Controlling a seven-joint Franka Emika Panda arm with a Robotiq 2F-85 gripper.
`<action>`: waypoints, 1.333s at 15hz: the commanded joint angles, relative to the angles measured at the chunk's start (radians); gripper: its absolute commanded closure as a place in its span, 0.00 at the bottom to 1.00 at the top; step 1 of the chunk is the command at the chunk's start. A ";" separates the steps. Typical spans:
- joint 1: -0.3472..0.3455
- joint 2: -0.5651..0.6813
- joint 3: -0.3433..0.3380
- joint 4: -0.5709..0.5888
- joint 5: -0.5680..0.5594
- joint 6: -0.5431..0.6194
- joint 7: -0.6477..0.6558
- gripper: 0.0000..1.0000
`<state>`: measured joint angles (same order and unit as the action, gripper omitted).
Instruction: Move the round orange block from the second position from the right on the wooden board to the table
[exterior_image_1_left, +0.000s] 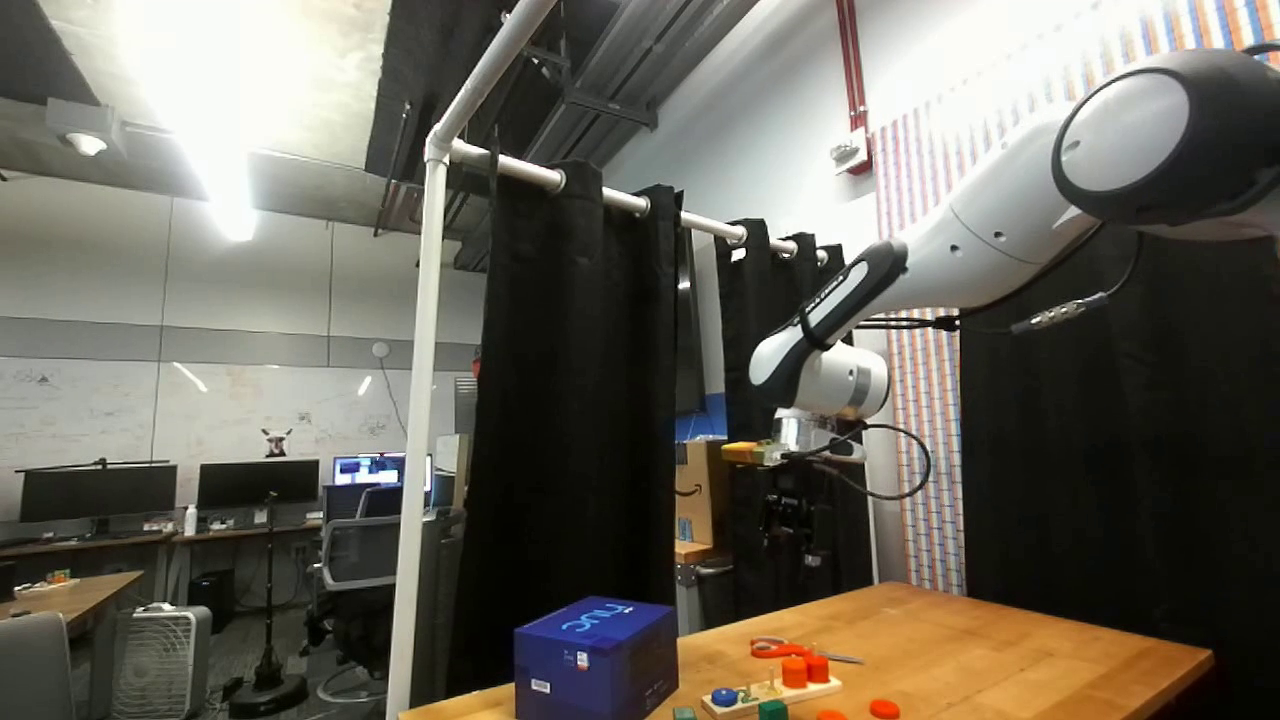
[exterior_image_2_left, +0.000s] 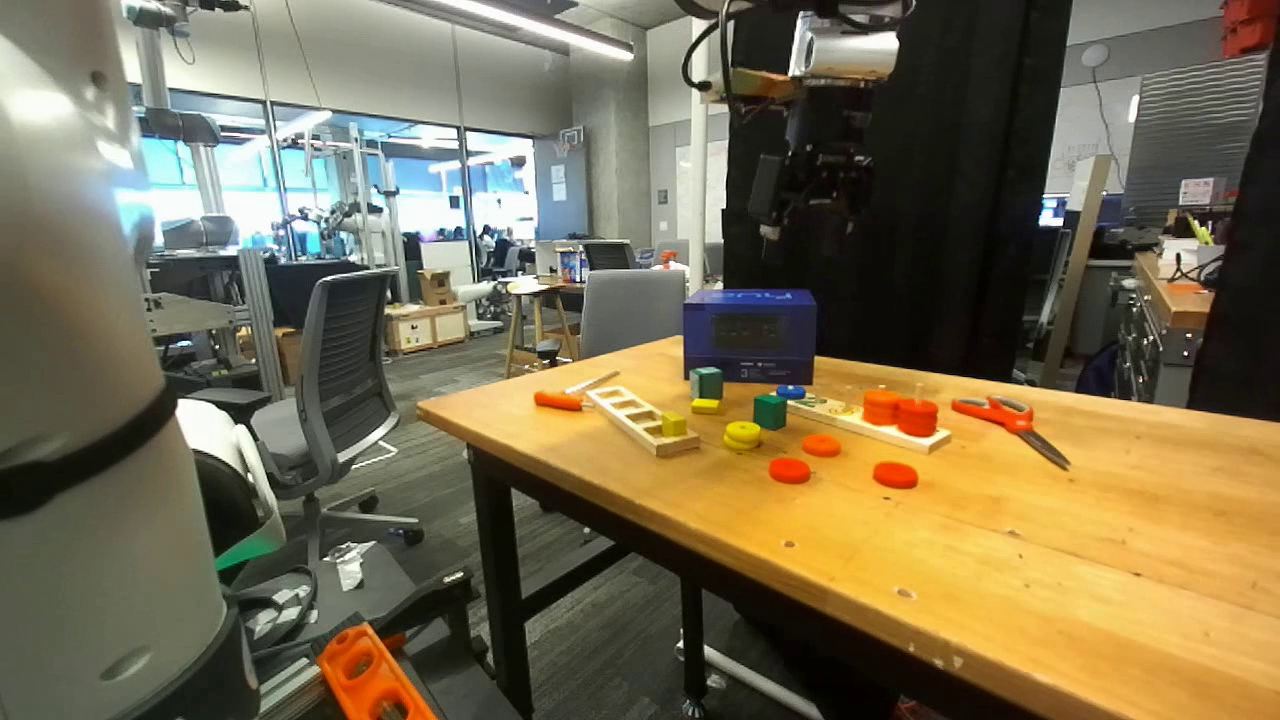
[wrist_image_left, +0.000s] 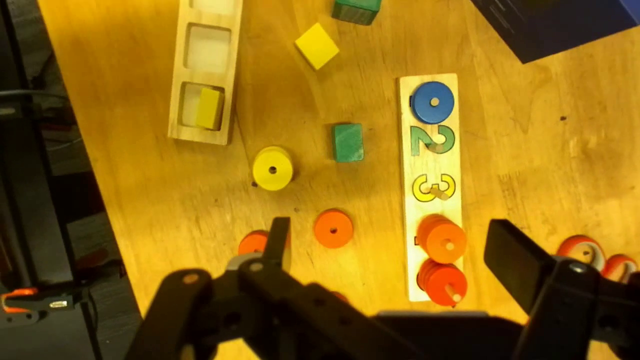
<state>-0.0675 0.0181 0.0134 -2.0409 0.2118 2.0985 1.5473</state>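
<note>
The wooden board lies on the table. It has pegs and painted numbers. The round orange blocks are stacked on the peg beside the end one; the stack also shows in both exterior views. A taller red stack stands on the end peg, and a blue disc is on the opposite end. My gripper is open and empty, with the orange stack between its fingers in the wrist view. In both exterior views the gripper hangs high above the table.
A loose orange disc, a yellow disc stack and a green cube lie beside the board. A slotted wooden tray, scissors and a blue box are also on the table.
</note>
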 joint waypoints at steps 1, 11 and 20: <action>0.033 0.097 -0.010 0.086 -0.032 0.010 0.159 0.00; 0.062 0.274 -0.055 0.161 -0.105 0.004 0.252 0.00; 0.062 0.401 -0.098 0.288 -0.117 -0.025 0.244 0.00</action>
<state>-0.0246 0.3694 -0.0632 -1.8399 0.1197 2.1066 1.7689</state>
